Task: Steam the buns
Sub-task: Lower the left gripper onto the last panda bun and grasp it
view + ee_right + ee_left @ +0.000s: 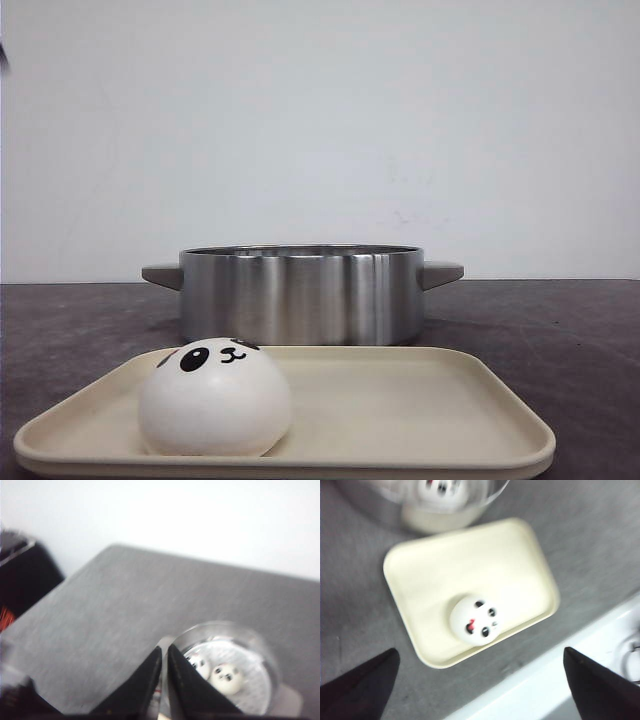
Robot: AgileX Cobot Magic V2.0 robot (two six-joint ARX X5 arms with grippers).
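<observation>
One white panda bun (pixel 215 397) sits on the left part of the cream tray (pixel 400 410). It also shows in the left wrist view (pixel 476 619), on the tray (pixel 445 565). My left gripper (pixel 480 680) hangs high above the tray's near edge, open wide and empty. The steel pot (pixel 300 295) stands behind the tray. The right wrist view shows two buns (pixel 227 676) (pixel 200 664) inside the pot (pixel 260 650). A blurred bun (pixel 440 489) also shows in the pot in the left wrist view. My right gripper (pixel 165 661) is well away from the pot, shut and empty. Neither gripper is in the front view.
The pot has grey side handles (pixel 440 273). A white ledge (pixel 555 680) runs along the table's near edge. A black object (pixel 25 575) stands beyond the table's corner. The dark grey tabletop (pixel 110 610) spreads around the pot.
</observation>
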